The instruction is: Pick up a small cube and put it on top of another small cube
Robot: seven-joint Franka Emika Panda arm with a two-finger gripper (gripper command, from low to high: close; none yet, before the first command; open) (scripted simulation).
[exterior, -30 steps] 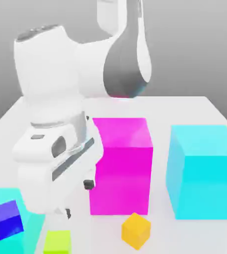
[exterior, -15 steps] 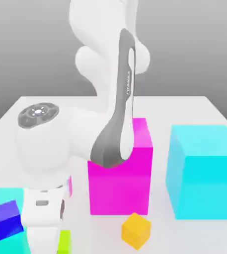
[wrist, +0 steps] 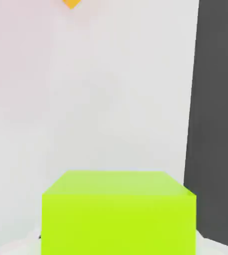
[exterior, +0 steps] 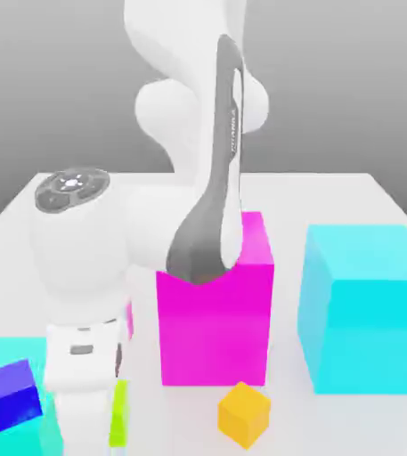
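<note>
The small cube point(exterior: 119, 414) is lime and shows as a narrow strip beside my white hand at the front of the table, on the exterior view's left. In the hand view the same lime cube point(wrist: 118, 211) sits very close in front of the camera, with white table behind it. My gripper point(exterior: 100, 426) is down at the cube and shut on it, and the wrist hides most of the cube. A small orange cube point(exterior: 243, 414) point(wrist: 71, 3) lies on the table to the exterior view's right of the hand.
A big magenta block point(exterior: 214, 312) stands just behind the hand. A big cyan block point(exterior: 367, 307) stands on the exterior view's right. A small blue-purple cube point(exterior: 14, 405) rests on another cyan block point(exterior: 24, 443) at the front left corner.
The arm swung round and came down over the lime cube. In the last half second the hand and the lime strip both shifted slightly upward.
</note>
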